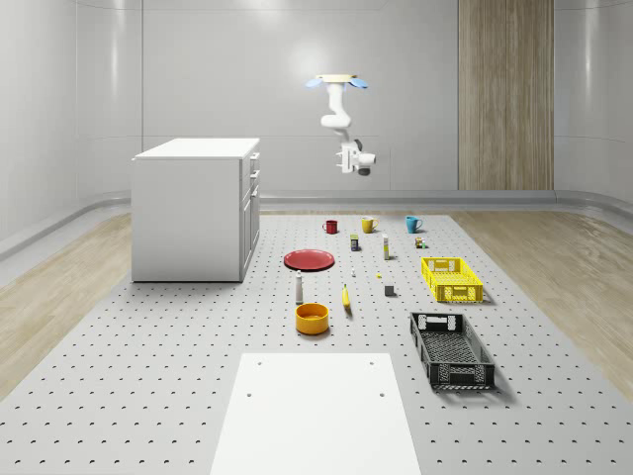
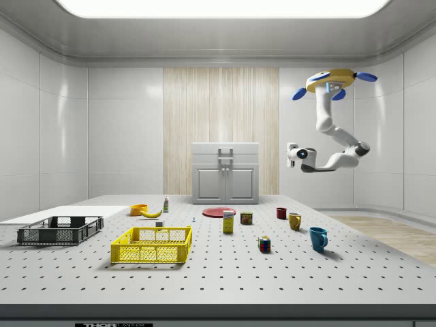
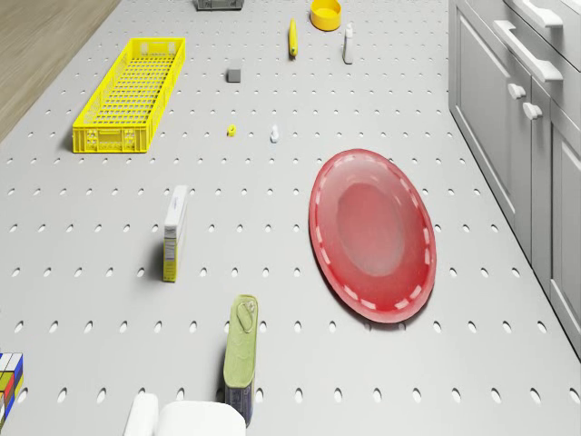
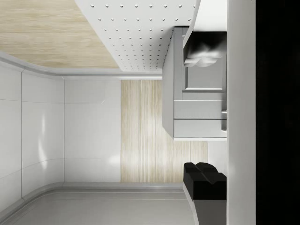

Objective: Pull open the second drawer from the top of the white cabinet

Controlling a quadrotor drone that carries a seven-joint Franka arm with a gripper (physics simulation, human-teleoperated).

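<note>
Hovering drone [image 1: 336, 81] beyond mugs, yellow crate [image 1: 452, 279] empty, black crate [image 1: 451, 349] empty

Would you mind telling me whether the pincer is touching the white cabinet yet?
Apart. In the whole-scene view the pincer hangs in mid-air under the hovering drone, with plain open wall between it and the white cabinet.

- White cabinet [image 4: 194, 110]: seen rotated; stacked drawer fronts and a panelled door face the camera.
- Perforated table [image 4: 140, 28]: runs beneath the cabinet, bordered by wooden floor [image 4: 47, 33].
- Wood-panelled wall strip [image 4: 145, 136]: stands behind the cabinet.
- Gripper finger [image 4: 204, 180]: black and in the foreground, apart from the cabinet.
</note>
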